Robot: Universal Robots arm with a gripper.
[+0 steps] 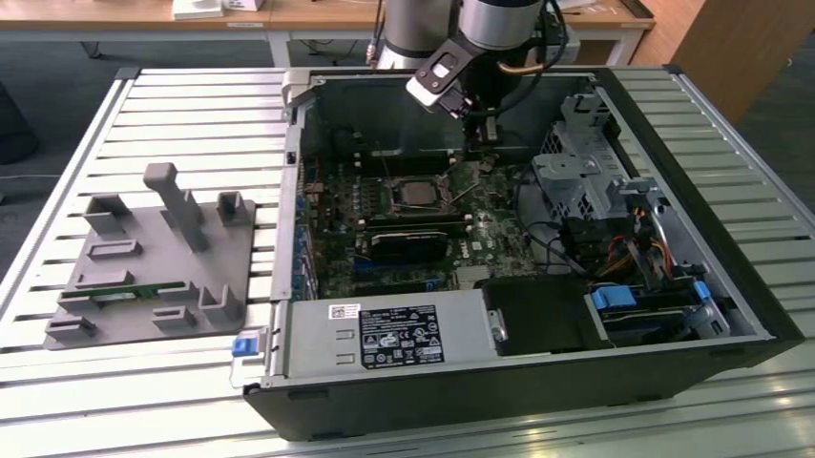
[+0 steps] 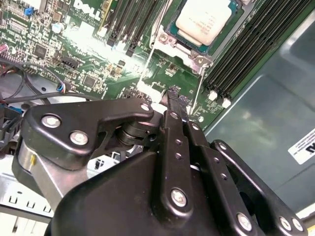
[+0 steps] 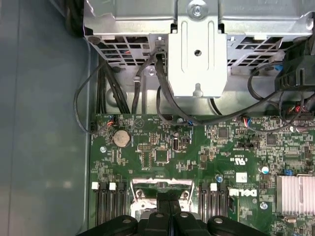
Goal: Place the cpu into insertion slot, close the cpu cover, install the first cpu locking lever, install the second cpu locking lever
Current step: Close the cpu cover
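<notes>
We found the chip (image 2: 204,19) seated bare in its socket (image 2: 170,39), since the cover (image 3: 161,186) stood hinged up from the socket's edge. The pincer (image 2: 176,97), its tips drawn nearly together, sat at the cover's raised rim, just beside the socket and apart from the chip. We judged it placed there to work the cover, not the chip.

ext view high, oblique; both wrist views close, share motherboard (image 2: 88,54) (image 3: 147,147)
</notes>
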